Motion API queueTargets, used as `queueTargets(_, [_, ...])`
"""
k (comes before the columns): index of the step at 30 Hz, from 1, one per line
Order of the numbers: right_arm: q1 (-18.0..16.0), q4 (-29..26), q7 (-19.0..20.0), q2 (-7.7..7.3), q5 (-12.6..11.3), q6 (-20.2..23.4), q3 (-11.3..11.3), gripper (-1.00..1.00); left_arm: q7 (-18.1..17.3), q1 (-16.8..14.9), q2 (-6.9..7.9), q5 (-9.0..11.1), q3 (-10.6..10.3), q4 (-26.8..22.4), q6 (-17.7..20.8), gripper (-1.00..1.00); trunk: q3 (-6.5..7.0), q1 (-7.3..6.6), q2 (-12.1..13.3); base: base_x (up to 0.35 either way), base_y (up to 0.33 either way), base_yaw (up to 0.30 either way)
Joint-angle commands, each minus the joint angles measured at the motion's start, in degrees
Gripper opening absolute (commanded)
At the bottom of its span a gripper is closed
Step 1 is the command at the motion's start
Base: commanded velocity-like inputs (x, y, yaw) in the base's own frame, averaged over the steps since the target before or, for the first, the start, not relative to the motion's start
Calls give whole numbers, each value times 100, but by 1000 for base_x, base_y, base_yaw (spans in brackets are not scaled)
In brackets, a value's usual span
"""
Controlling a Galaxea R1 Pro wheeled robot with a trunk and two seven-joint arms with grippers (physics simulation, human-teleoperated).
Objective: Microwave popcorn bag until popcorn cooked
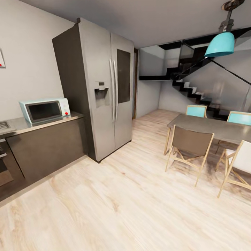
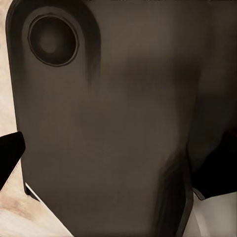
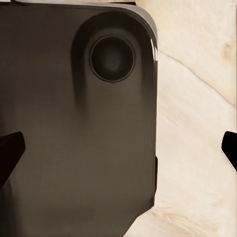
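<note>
1. In the left wrist view two dark fingertips of the left gripper show at the two edges of the picture, well apart, with nothing held between them, so I judge it open; behind them is a dark part of the robot's own body.
2. In the right wrist view the right gripper looks the same; its dark fingertips stand far apart and empty, so it is open too; a dark body panel and the pale wooden floor are behind.
3. The step in hand is, in my judgement, the drive toward the kitchen side; the popcorn bag is not to be made out on the countertop; the microwave stands on this countertop, its door closed, just beside the tall grey fridge.
4. To do it well, the robot should turn to its left and come square to the countertop, keeping both arms low and tucked until it is near; then look along the worktop for the bag.
5. Around: a dining table with chairs at the right, a staircase behind, a turquoise lamp above; the corner of a gas hob at the far left.
6. The floor between robot and countertop is free; only the fridge corner and the near chair may catch a wide turn.
</note>
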Motion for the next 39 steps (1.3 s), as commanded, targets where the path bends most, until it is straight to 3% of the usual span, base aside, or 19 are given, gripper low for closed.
queueTargets(1, [-4,14,-3,2,-7,-37,-8,100,-1,-1,-1,33,5,-5,2,100,-4,3,-2,325,0,0])
queueTargets(39, [-4,14,-3,4,-16,-28,-8,100,0,-1,-1,40,5,-4,2,100,-4,3,-2,326,0,0])
